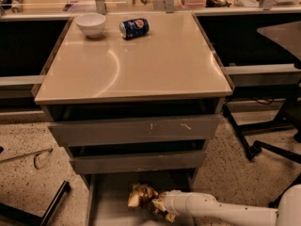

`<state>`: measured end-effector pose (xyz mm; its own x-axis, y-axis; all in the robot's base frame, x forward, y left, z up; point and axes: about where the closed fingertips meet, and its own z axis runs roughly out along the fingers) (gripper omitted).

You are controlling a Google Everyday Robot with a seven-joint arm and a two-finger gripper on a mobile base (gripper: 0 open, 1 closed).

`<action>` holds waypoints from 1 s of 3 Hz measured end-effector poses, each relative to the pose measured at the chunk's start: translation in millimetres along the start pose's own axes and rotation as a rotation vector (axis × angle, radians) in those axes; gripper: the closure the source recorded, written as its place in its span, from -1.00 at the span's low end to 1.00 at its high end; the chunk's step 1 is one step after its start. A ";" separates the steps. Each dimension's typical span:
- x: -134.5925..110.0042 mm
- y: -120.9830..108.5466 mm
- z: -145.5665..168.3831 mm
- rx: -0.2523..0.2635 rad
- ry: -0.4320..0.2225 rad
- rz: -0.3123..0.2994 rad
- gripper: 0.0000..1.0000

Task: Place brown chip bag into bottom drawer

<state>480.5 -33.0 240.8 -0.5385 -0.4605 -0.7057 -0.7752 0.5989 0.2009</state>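
Two grey-fronted drawers (134, 131) sit above the pulled-out bottom drawer (110, 206), and the brown chip bag (141, 194) is down in it, crumpled over the grey floor near the middle. One white arm (221, 211) reaches in from the near right, its gripper (159, 205) at the bag's right end and touching it; whether it is spread or pinching the bag cannot be told.

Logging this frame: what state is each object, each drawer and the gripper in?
bottom drawer: pulled open.
brown chip bag: crumpled, low inside the bottom drawer, at the gripper.
gripper: reaching into the bottom drawer, touching the bag; spread or pinching cannot be told.
top drawer: pushed in.
middle drawer: pushed in.
blue soda can: lying on its side on the cabinet top.
white bowl: upright.
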 end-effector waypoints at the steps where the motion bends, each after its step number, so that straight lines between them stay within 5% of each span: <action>1: 9.3 -14.9 11.8 0.012 0.022 0.018 1.00; 2: 39.8 -21.2 35.1 -0.012 0.076 0.063 1.00; 3: 42.9 -24.0 37.9 -0.012 0.080 0.070 1.00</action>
<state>488.5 -42.3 179.9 -0.6158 -0.4685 -0.6335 -0.7383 0.6239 0.2563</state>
